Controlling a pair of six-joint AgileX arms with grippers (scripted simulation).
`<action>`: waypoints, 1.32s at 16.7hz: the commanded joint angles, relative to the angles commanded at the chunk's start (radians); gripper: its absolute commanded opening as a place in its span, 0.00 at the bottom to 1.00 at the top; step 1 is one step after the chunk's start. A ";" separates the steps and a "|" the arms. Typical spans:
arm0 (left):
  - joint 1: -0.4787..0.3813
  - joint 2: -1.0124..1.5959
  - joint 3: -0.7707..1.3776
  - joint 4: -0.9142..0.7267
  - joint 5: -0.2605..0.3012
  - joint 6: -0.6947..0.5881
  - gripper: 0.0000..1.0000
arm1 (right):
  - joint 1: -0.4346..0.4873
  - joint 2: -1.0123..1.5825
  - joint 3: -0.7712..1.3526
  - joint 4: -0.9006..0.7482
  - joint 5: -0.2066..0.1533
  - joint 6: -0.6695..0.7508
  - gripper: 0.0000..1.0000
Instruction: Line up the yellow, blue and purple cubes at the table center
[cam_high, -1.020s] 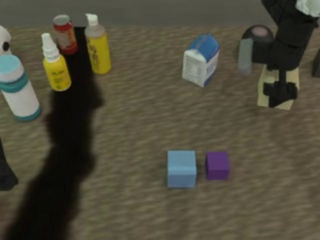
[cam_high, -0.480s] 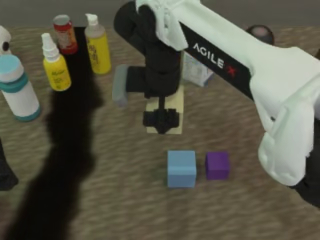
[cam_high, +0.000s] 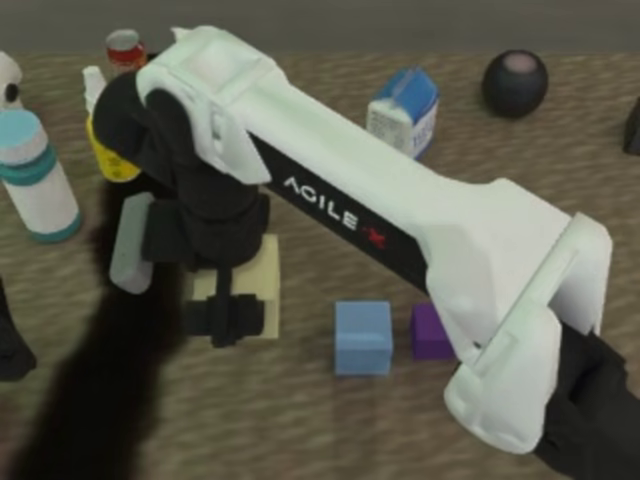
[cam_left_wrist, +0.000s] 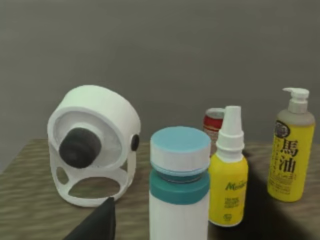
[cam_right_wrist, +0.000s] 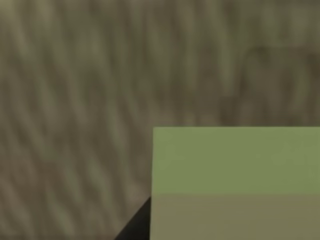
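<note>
The right arm reaches across the rough brown-beige woven surface from the top view's right. Its right gripper is closed on the pale yellow matte cube, black fingers clamped over the cube's near edge. In the right wrist view the yellow cube fills the lower part of the frame against the surface.

Landmark: the light blue matte cube. The yellow cube is to its left with a gap between them. The small deep purple matte cube lies just beside it to the right, partly hidden by the arm. A blue-and-white milk carton stands well beyond it, and a dark sphere farther right.

The left gripper is parked at the far left edge; whether it is open cannot be told.
</note>
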 joint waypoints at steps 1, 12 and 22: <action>0.000 0.000 0.000 0.000 0.000 0.000 1.00 | 0.000 0.000 0.000 0.000 0.000 0.000 0.00; 0.000 0.000 0.000 0.000 0.000 0.000 1.00 | -0.002 -0.103 -0.416 0.295 -0.004 -0.002 0.00; 0.000 0.000 0.000 0.000 0.000 0.000 1.00 | -0.002 -0.140 -0.553 0.412 -0.002 -0.003 0.15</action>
